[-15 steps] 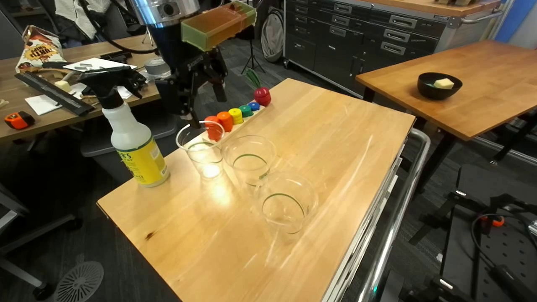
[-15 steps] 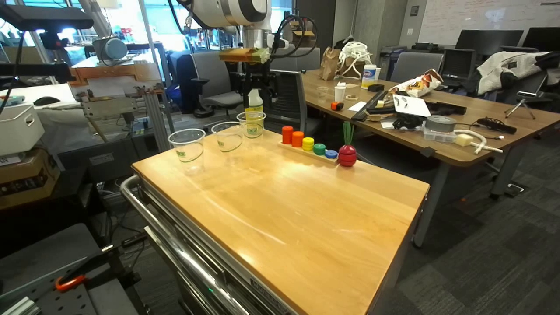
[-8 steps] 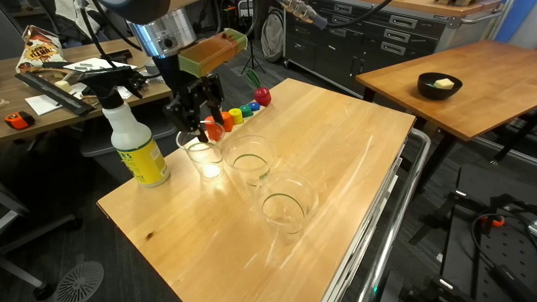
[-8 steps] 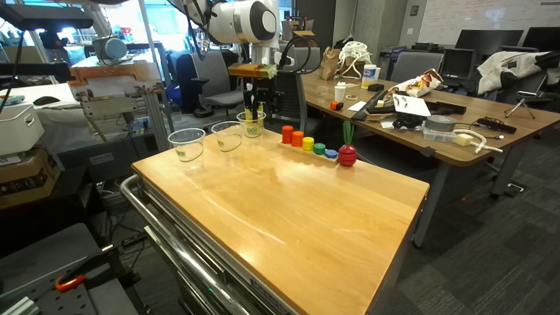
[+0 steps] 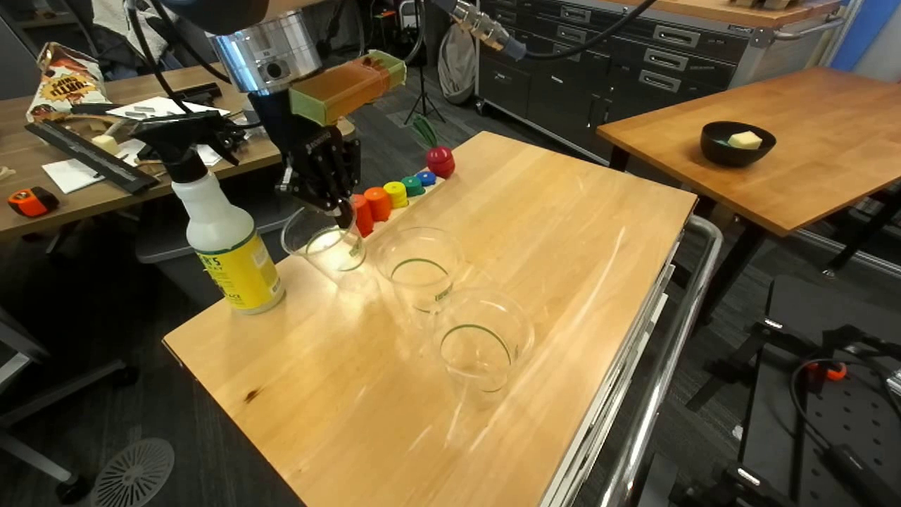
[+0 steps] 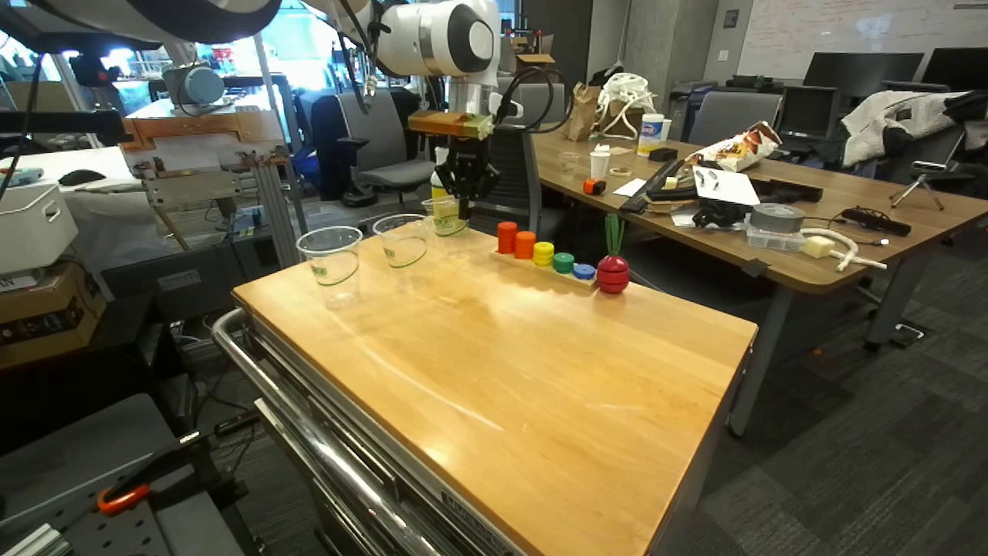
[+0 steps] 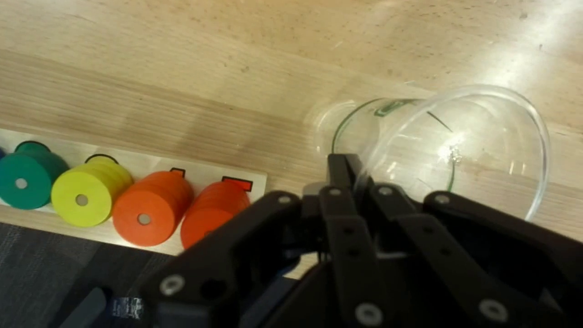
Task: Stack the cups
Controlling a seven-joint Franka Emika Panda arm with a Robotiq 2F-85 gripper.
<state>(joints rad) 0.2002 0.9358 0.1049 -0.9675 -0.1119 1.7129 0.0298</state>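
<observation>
Arm hangs down from above, wrist nearly vertical in an exterior view; its gripper is pinched closed on the rim of a tilted clear cup, while a second cup and a third cup stand upright on the table.

In an exterior view, right of the spray bottle, we see the farthest cup, the middle cup, then the nearest cup. Behind the spray bottle, also rightward, lies the block row.
</observation>
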